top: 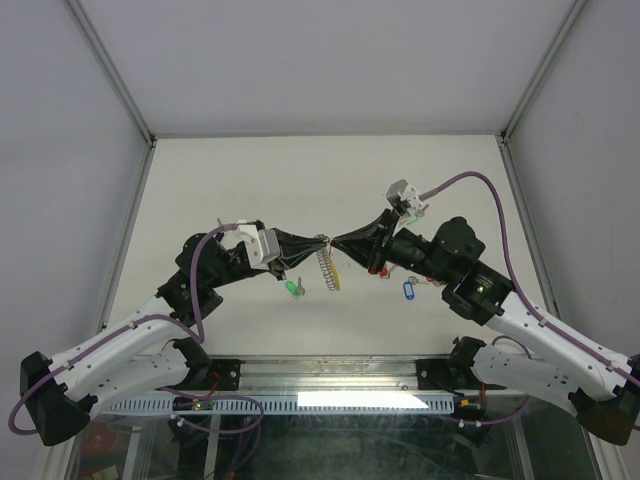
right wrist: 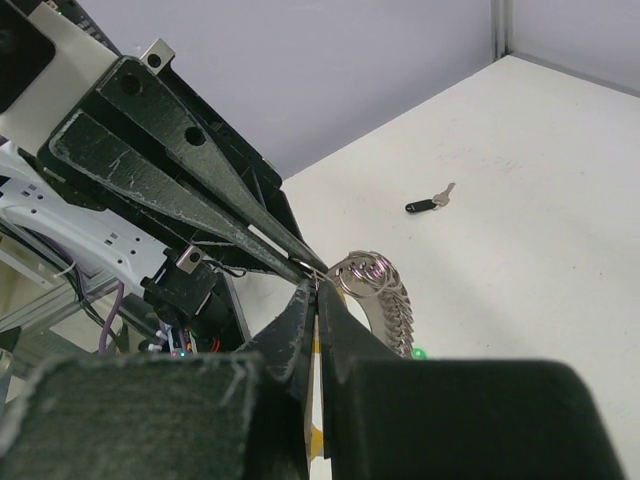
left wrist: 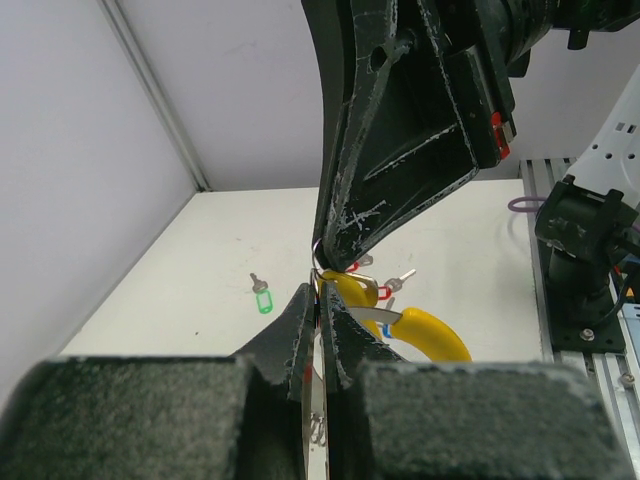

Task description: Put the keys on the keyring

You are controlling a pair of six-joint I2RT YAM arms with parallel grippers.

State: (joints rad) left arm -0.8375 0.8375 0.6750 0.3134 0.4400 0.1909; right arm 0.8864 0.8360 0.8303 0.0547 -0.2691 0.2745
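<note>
My left gripper and right gripper meet tip to tip above the middle of the table. Both are shut on the top of the keyring, a silvery coiled ring with a yellow segment that hangs below them. The coil shows beside my right gripper, and the yellow segment lies beyond my left gripper. Loose keys lie on the table: a green-tagged one, a red-tagged one, a blue-tagged one and a black-tagged one.
White walls with metal corner posts close in the table on three sides. The arms' bases and an aluminium rail run along the near edge. A purple cable loops above the right arm.
</note>
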